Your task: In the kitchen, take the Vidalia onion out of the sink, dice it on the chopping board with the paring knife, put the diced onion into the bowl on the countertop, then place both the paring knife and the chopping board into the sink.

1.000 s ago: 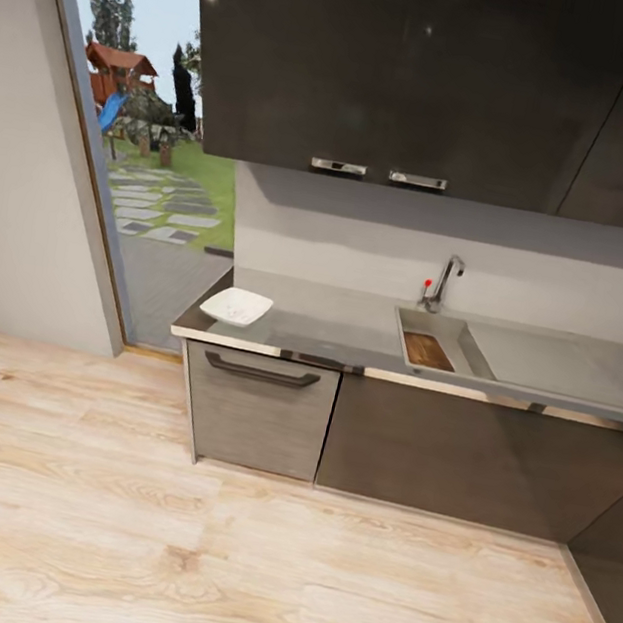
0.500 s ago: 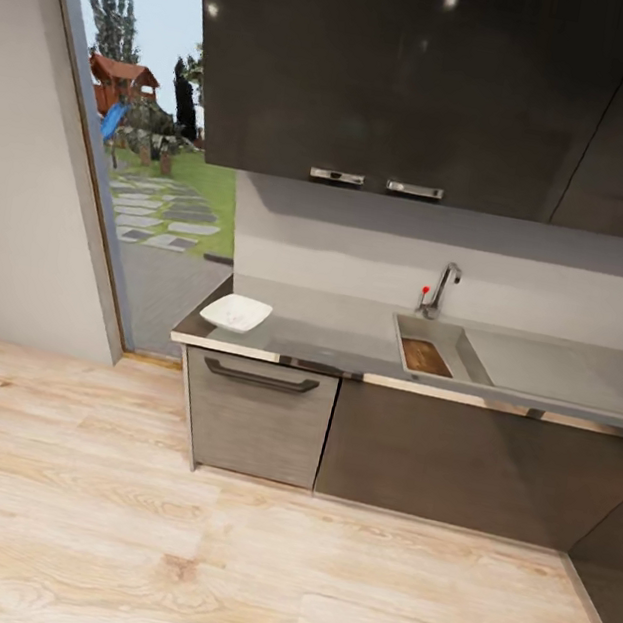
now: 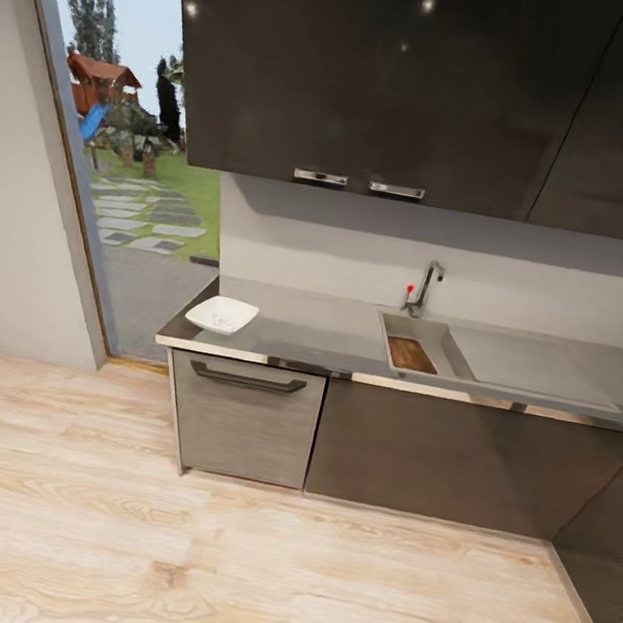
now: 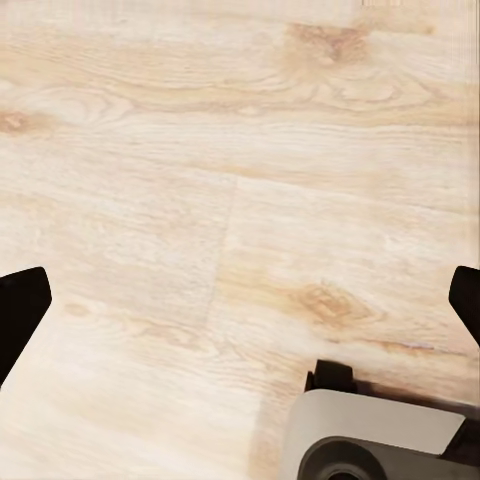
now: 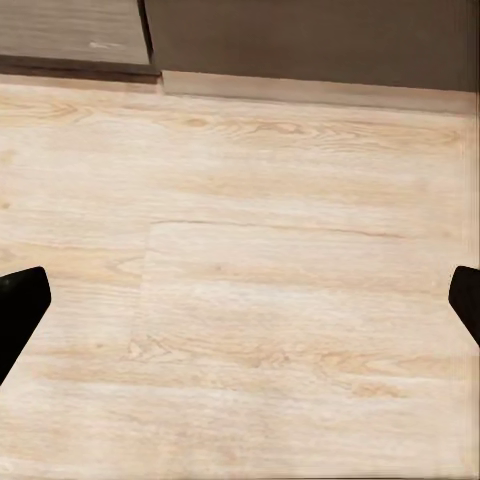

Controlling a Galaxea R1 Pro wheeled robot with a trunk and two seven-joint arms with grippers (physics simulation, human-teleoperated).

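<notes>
Both grippers, left gripper (image 4: 240, 300) and right gripper (image 5: 240, 300), point at the wooden floor (image 3: 206, 578) with fingers spread wide and nothing held. Across the room, the chopping board (image 3: 412, 355) already lies in the sink (image 3: 447, 351). At the countertop's (image 3: 317, 338) left end sits the bowl (image 3: 222, 315). Onion and knife cannot be made out.
</notes>
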